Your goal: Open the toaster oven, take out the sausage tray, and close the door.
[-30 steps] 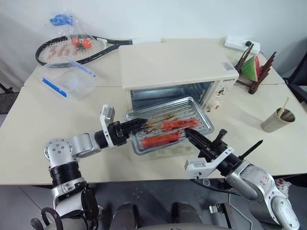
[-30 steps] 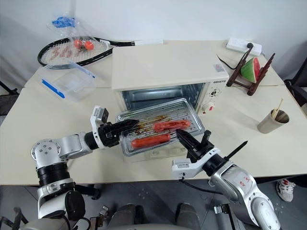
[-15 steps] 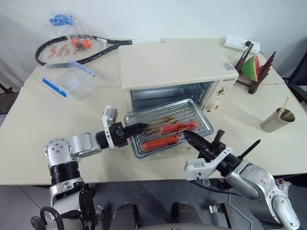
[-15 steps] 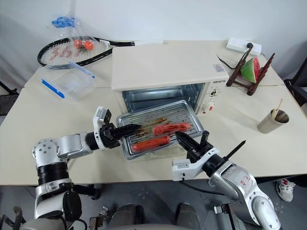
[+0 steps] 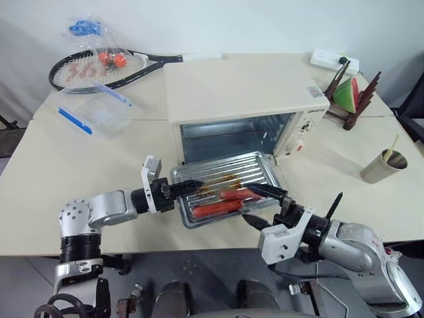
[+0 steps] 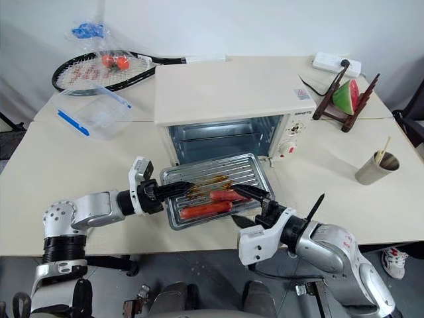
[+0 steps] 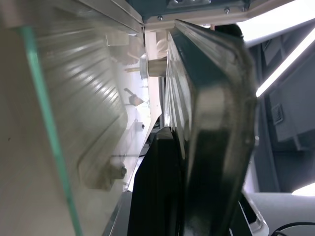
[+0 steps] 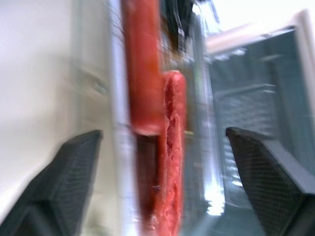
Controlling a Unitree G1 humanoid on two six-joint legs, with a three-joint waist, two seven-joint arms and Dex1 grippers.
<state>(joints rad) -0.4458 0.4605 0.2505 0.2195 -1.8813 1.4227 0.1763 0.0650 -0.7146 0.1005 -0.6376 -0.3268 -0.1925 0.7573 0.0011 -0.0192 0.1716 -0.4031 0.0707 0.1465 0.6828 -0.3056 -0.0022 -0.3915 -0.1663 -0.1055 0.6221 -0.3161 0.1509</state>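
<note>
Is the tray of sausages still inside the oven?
Mostly out. The sausage tray sits in front of the toaster oven, over the lowered door; the left gripper pinches its rim.

Tennis racket [image 5: 99, 66], clear plastic box [image 5: 93, 109], watermelon slice [image 5: 345, 95], metal cup [image 5: 383, 165], power strip [image 5: 333, 61]

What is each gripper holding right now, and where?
The left gripper is shut on the tray's left rim. The right gripper is open astride the tray's near right edge, holding nothing.
</note>
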